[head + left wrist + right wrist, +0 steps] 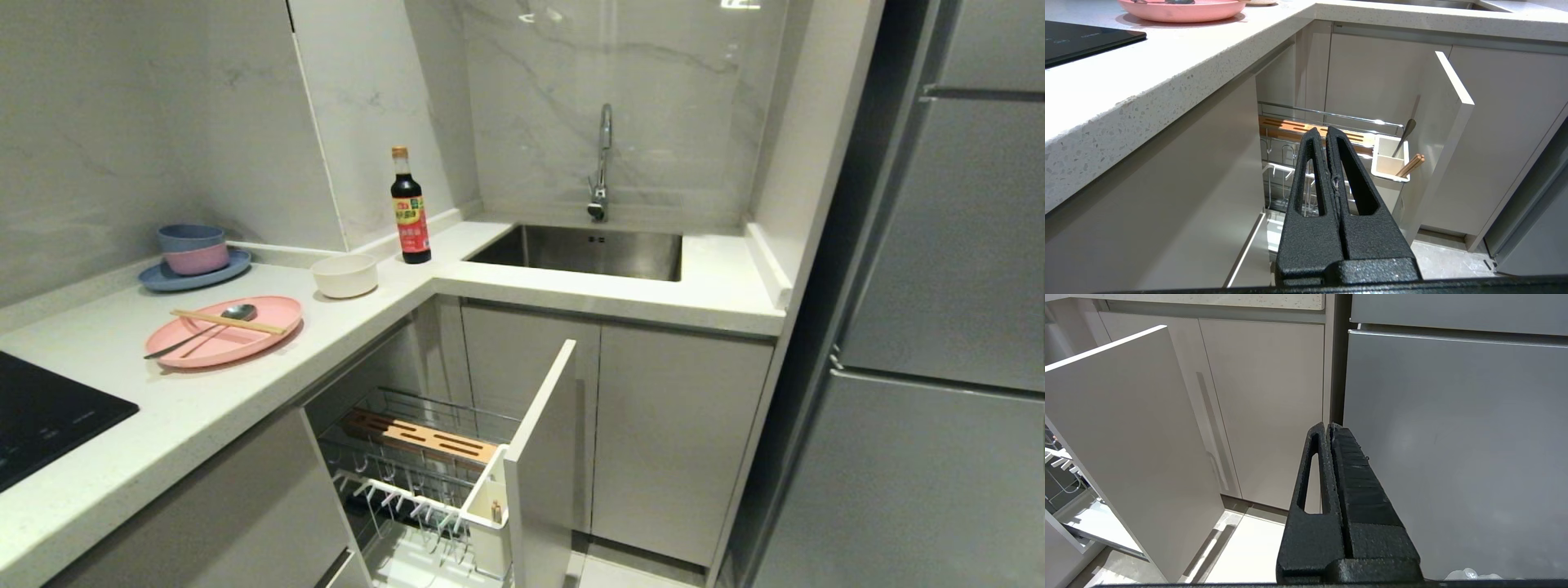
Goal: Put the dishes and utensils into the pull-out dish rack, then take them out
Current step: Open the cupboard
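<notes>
Both grippers, left (1326, 132) and right (1329, 428), clenched, empty, low near the open rack (424, 457); plate (224, 331) on counter (245, 392), left.

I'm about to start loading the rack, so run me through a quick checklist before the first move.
1. Rack pulled out: ok.
2. Plate on the counter, nothing over it: not ok, chopsticks and spoon lie on it.
3. Chopsticks and spoon easy to get at: ok, both lie on the plate.
4. Bowl upright on the counter: ok.
5. Cup free: not ok, other utensils already stand in it.
6. Left gripper and right gripper ready to grasp: not ok, both shut, low by the cabinets.
</notes>
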You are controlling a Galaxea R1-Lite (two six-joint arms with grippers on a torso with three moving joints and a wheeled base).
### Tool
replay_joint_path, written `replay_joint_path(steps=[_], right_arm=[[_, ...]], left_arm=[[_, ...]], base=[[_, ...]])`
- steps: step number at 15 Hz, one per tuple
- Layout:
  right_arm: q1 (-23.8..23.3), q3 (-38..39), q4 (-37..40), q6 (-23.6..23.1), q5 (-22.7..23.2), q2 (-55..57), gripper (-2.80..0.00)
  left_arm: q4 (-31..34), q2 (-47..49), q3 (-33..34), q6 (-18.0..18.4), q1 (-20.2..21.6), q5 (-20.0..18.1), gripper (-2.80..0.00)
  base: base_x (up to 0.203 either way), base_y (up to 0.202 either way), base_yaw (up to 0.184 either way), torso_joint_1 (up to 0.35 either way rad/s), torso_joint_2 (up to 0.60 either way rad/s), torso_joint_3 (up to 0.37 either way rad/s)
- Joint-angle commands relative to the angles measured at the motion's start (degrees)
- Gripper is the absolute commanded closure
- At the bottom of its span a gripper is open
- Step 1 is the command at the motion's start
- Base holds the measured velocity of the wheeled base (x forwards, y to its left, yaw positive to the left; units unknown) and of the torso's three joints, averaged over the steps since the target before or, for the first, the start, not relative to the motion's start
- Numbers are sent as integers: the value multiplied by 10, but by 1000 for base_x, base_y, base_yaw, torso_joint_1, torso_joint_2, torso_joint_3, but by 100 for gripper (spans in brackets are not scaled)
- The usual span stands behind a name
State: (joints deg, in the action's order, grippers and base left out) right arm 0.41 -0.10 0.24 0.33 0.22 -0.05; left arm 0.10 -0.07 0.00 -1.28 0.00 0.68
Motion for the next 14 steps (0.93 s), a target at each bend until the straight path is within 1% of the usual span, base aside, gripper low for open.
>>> replay_joint_path(steps=[1,14], right_arm=[[0,0,0,0,0,0,0],[0,0,0,0,0,0,0]], left_arm=[[0,1,1,0,0,0,0],[0,1,1,0,0,0,0]], base=[[0,0,0,0,0,0],[0,0,0,0,0,0]])
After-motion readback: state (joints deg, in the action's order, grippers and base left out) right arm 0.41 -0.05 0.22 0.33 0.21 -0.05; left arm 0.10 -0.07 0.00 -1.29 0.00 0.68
